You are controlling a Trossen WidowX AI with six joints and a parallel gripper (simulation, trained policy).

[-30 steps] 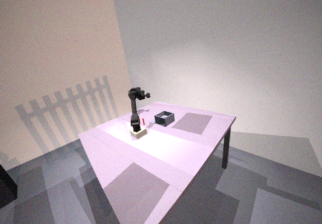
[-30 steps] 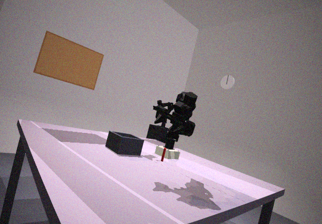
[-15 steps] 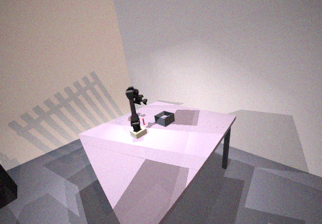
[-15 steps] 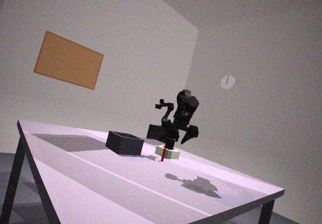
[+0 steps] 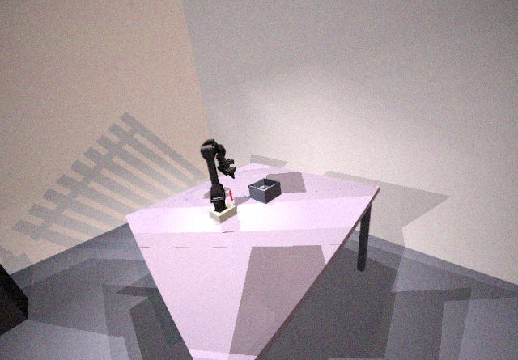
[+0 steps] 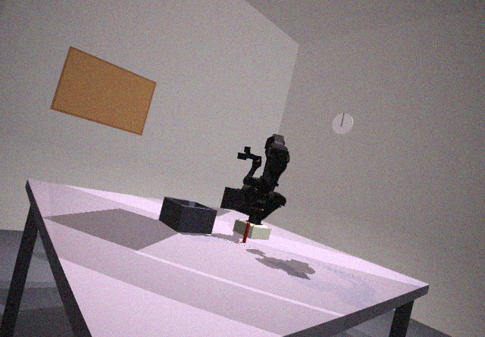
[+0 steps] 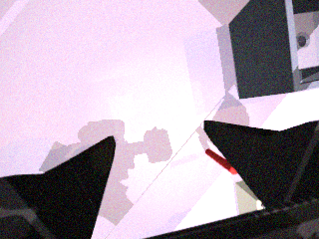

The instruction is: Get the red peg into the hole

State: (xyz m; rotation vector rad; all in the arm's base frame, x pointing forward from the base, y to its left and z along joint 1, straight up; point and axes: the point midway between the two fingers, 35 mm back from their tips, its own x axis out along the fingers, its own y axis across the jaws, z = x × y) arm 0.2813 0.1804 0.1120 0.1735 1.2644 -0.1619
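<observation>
- Where the top view began on the left, the black six-joint arm [image 5: 212, 172] [image 6: 277, 161] rose from its cream block-shaped base [image 5: 227, 215] [image 6: 261, 232] [image 7: 244, 200].
- Its black parallel-jaw gripper [image 5: 234, 169] [image 6: 260, 210] [image 7: 160, 131] hung above the table [image 5: 201, 277] [image 6: 156, 282] [image 7: 75, 75], fingers spread wide with nothing between them.
- Next came the slim red peg [image 5: 231, 195] [image 6: 245, 232] [image 7: 220, 160], standing on the table near the base, outside the box. From the wrist it showed beside one finger, off the gap's centre.
- Furthest right sat the dark, square, open-topped box [image 5: 265, 193] [image 6: 195, 219] [image 7: 261, 55]; the wrist view caught part of the pale plate [image 7: 310, 30] inside, with its round hole.
- The step in hand seemed to be the approach to the peg, with grasp and insertion undone.
- The next move called for centring the gap over the peg, descending, and only then closing; coming down off-centre could have toppled it.
</observation>
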